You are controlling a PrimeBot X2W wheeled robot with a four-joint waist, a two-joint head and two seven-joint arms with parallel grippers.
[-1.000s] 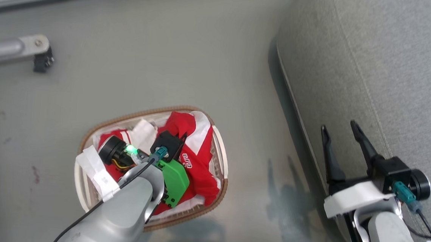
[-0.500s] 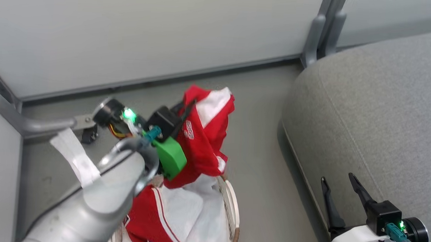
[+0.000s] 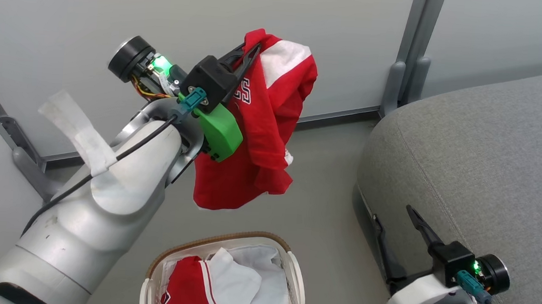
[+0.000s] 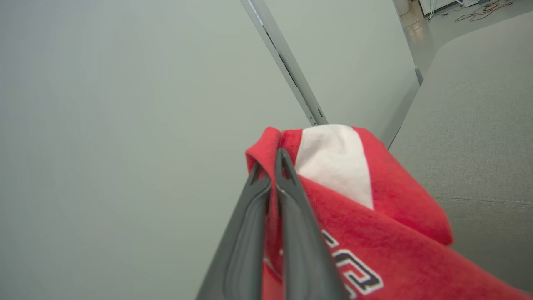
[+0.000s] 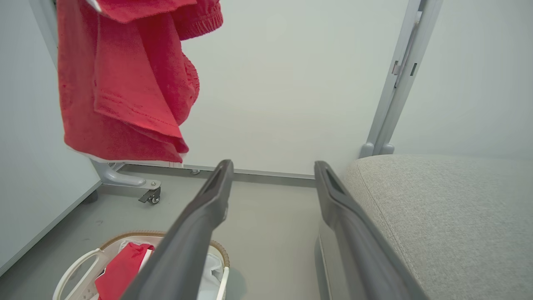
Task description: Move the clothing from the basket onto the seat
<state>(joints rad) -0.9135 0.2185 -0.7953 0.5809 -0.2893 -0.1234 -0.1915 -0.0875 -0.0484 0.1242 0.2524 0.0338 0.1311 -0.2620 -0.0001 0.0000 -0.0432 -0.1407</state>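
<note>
My left gripper [image 3: 252, 46] is raised high and shut on a red garment [image 3: 263, 123] with a white panel and white block lettering. The garment hangs free in the air above and behind the basket [image 3: 227, 238]. In the left wrist view the fingers [image 4: 287, 196] pinch a fold of the red cloth [image 4: 374, 250]. More red clothing with white stripes [image 3: 190, 289] lies in the white, brown-rimmed basket on the floor. The grey seat [image 3: 481, 152] stands to the right. My right gripper [image 3: 393, 215] is open and empty beside the seat's front edge, low down.
A white liner sheet [image 3: 266, 285] lies in the basket beside the red clothing. Pale partition panels with grey posts [image 3: 404, 51] stand behind. A caster foot [image 5: 152, 196] rests on the grey floor near the wall. Bare floor separates basket and seat.
My left arm has lifted the red garment out of the basket and high into the air. The head view has tilted up. The right gripper stays open near the seat.
</note>
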